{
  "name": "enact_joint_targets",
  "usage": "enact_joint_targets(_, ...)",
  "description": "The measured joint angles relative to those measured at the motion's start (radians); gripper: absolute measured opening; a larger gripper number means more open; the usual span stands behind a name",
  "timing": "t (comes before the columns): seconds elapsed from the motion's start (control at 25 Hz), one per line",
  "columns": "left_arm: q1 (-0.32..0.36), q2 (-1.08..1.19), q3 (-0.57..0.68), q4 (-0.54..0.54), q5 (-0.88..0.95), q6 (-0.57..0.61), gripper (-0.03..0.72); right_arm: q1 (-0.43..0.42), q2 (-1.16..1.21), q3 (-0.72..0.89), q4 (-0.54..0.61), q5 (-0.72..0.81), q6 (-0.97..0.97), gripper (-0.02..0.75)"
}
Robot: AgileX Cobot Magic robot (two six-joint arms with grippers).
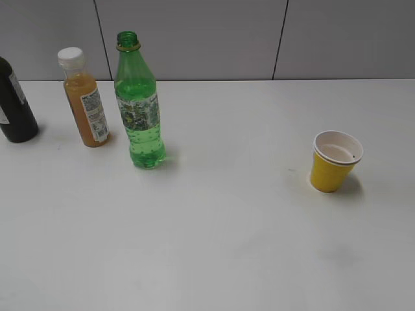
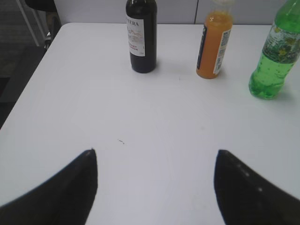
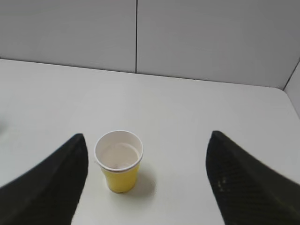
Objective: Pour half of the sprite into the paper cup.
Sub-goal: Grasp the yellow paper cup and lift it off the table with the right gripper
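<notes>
The sprite (image 1: 138,113), a tall green bottle with a patterned label and no cap, stands upright at the left of the white table (image 1: 220,246). It also shows at the far right of the left wrist view (image 2: 273,61). The paper cup (image 1: 334,161), yellow with a white inside, stands upright at the right. In the right wrist view the cup (image 3: 119,161) stands between the fingers, nearer the left one. My left gripper (image 2: 154,154) is open and empty over bare table. My right gripper (image 3: 146,140) is open and empty. Neither gripper shows in the exterior view.
An orange juice bottle (image 1: 84,98) with a white cap stands just left of the sprite, and a dark bottle (image 1: 14,103) stands at the far left edge. Both show in the left wrist view, orange (image 2: 214,44) and dark (image 2: 141,35). A grey wall runs behind the table.
</notes>
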Motion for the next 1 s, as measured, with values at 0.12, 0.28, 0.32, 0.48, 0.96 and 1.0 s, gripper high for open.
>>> enact_joint_targets(0.12, 0.000, 0.000, 0.000, 0.000, 0.000, 0.000, 0.588, 0.000, 0.059, 0.065, 0.005, -0.101, 0.000, 0.592)
enact_joint_targets(0.28, 0.000, 0.000, 0.000, 0.000, 0.000, 0.000, 0.588, 0.000, 0.125, 0.166, 0.039, -0.287, 0.000, 0.592)
enact_joint_targets(0.32, 0.000, 0.000, 0.000, 0.000, 0.000, 0.000, 0.588, 0.000, 0.145, 0.186, 0.042, -0.325, 0.000, 0.592)
enact_joint_targets(0.48, 0.000, 0.000, 0.000, 0.000, 0.000, 0.000, 0.588, 0.000, 0.244, 0.229, 0.045, -0.445, 0.001, 0.592)
enact_joint_targets(0.96, 0.000, 0.000, 0.000, 0.000, 0.000, 0.000, 0.588, 0.000, 0.576, 0.232, -0.240, -0.772, 0.279, 0.592)
enact_joint_targets(1.0, 0.000, 0.000, 0.000, 0.000, 0.000, 0.000, 0.588, 0.000, 0.605, 0.234, -0.249, -0.785, 0.284, 0.592)
